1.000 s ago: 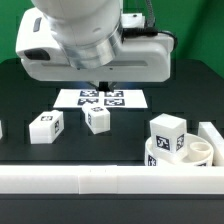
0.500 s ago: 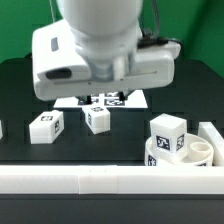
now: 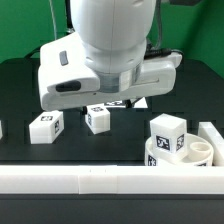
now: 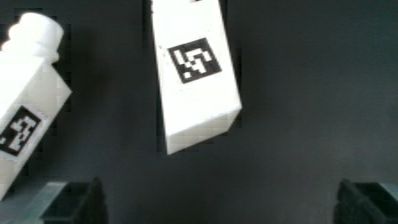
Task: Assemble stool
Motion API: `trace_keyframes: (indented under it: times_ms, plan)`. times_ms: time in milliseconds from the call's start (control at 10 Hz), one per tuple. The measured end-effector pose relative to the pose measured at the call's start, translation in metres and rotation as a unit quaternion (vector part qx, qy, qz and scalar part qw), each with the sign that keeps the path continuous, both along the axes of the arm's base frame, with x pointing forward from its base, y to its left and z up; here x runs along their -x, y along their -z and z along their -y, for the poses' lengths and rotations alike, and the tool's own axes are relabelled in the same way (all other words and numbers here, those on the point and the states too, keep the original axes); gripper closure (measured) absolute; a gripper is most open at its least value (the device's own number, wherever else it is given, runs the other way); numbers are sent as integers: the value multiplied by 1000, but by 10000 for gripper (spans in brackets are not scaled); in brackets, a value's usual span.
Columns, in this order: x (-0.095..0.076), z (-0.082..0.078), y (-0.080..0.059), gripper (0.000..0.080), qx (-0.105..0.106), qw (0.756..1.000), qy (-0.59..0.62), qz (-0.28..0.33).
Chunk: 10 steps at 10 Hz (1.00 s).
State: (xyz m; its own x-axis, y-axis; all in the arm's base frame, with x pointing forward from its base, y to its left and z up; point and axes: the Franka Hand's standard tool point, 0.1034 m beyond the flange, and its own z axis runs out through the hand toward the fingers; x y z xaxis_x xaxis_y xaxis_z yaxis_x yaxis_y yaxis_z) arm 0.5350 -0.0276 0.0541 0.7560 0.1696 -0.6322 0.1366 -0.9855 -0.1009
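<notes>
Low at the exterior view's right lies the stool's round white seat (image 3: 185, 155), and a tagged white leg (image 3: 168, 132) stands on it. Two more tagged legs rest on the black table, one at the left (image 3: 45, 127) and one near the middle (image 3: 97, 119). The arm's big white hand body (image 3: 100, 70) hangs above them and hides all but the tips of its own fingers. The wrist view looks down on two tagged legs, one long (image 4: 199, 75) and one at the edge (image 4: 27, 95). My gripper (image 4: 219, 205) is open, its dark fingertips (image 4: 71, 200) far apart with only bare table between them.
A long white rail (image 3: 100, 180) runs along the front and turns up at the exterior view's right (image 3: 212, 135). The marker board (image 3: 133, 101) lies behind the legs, mostly hidden by the arm. A white piece (image 3: 1, 129) peeks in at the left edge.
The arm has swung toward the exterior view's right and looms larger, covering most of the marker board. The narrow shut fingers seen earlier have spread wide. The legs and seat have not moved.
</notes>
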Motion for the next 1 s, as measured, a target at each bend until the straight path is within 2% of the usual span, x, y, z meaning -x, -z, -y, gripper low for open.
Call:
trace_keyframes:
  times_ms: [100,200,500,1000]
  plan:
    - [2,-1,4,151,12,999,-39,-7]
    - [9,-3,16,151,21,996,-89,-14]
    - [30,-7,39,151,20,994,-104,-15]
    - [34,-6,43,151,21,994,-101,-19]
